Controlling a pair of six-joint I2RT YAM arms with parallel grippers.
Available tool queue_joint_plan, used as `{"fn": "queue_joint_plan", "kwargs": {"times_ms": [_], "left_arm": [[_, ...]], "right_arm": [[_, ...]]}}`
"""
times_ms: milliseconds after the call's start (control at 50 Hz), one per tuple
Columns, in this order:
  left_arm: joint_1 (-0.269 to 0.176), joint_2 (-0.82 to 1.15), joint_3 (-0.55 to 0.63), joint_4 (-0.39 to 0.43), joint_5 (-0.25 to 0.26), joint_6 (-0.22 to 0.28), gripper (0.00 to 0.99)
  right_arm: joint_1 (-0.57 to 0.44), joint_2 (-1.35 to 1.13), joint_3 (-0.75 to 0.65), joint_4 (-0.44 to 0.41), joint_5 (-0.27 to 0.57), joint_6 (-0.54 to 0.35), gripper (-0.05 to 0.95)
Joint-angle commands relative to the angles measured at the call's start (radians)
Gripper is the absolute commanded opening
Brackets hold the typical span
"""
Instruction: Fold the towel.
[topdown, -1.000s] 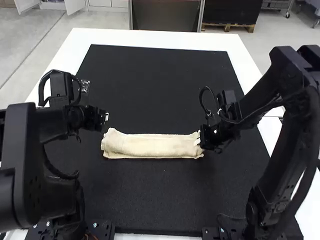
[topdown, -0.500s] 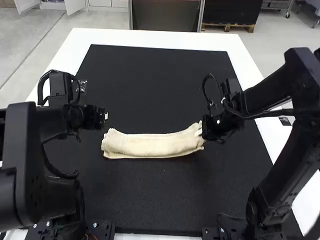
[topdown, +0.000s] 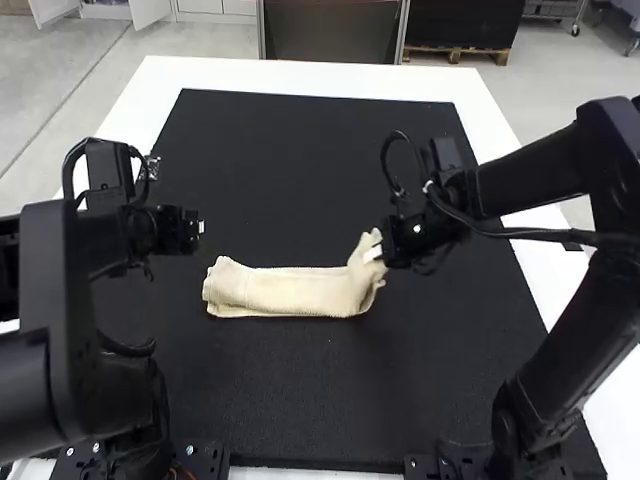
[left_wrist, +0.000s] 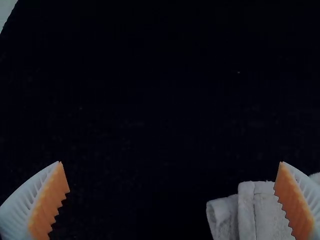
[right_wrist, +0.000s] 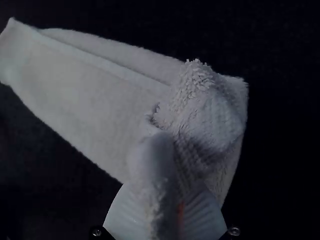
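Clenching the raised end of towel between the jaws of right gripper. Lying with the remaining part on black mat, folded in long, narrow strip. Hovering near the other end with left gripper, with jaws released, well apart.

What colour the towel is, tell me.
The towel is plain cream; its colour shows best in the high view.

No text, label, brand, number or sign can be read on anything here.
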Motion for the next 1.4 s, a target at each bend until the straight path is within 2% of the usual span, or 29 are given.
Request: {"fn": "queue_joint_plan", "kwargs": {"times_ms": [0, 480, 1040, 1380], "left_arm": [[0.016, -0.019, 0.039, 0.003, 0.012, -0.010, 0.964], [0.030, -0.042, 0.046, -0.010, 0.015, -0.011, 0.964], [0.032, -0.104, 0.037, -0.027, 0.023, -0.030, 0.964], [0.032, -0.104, 0.019, -0.006, 0.023, -0.042, 0.964]], "right_arm": [[0.069, 0.001, 0.034, 0.012, -0.034, 0.039, -0.02], [0.228, 0.196, 0.176, 0.118, -0.034, 0.066, -0.02], [0.379, 0.392, 0.385, 0.120, -0.033, 0.069, -0.02], [0.419, 0.480, 0.483, 0.120, -0.034, 0.072, -0.02]]}}
